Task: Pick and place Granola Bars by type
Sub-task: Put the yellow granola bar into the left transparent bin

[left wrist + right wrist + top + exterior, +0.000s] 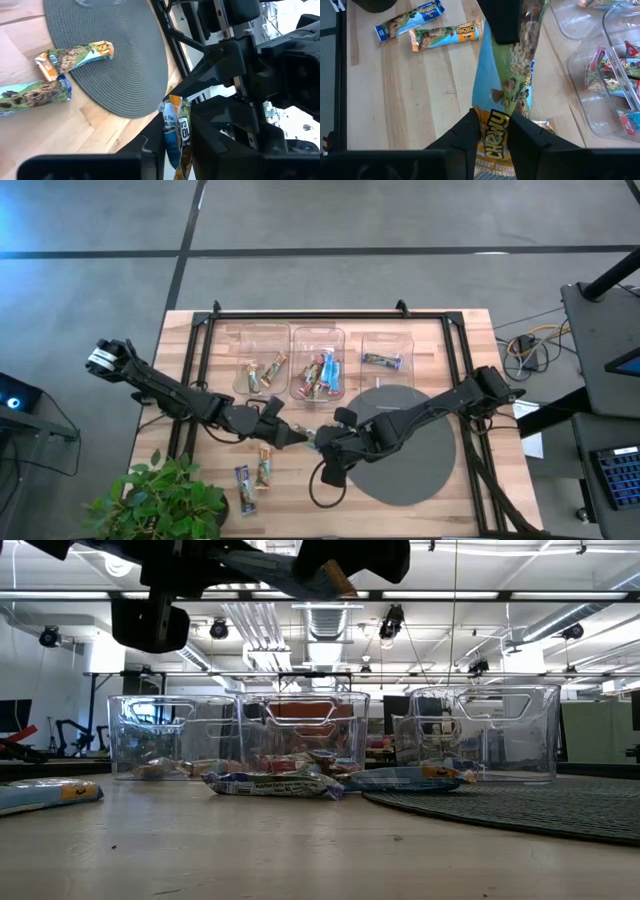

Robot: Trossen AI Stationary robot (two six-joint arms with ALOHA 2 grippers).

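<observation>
One granola bar with a light-blue, orange and yellow wrapper (502,85) is held above the table, ahead of the middle bin, between both grippers. My left gripper (284,436) is shut on one end and my right gripper (322,442) is shut on the other. Two more bars (264,464) (242,479) lie flat on the wood nearer the front edge. Two others (75,54) (35,93) lie at the rim of the round mat. In the low view both grippers (300,565) hang at the top of the picture. My left gripper pinches the bar's light-blue end (175,131) between its two fingers, coming level from the table's left. The bar is clear of the table and stretches away toward the other gripper. My right gripper pinches the bar's orange-yellow end (492,122) between its two fingers, coming from the table's right along the bar's length. The bar is lifted clear, and its far end disappears under the left gripper (504,20).
Three clear bins stand in a row at the far side: the left one (262,360) and the middle one (318,365) hold several bars, and the right one (388,352) holds one. A round grey mat (415,455) lies on the right. A potted plant (160,500) stands at the near left corner.
</observation>
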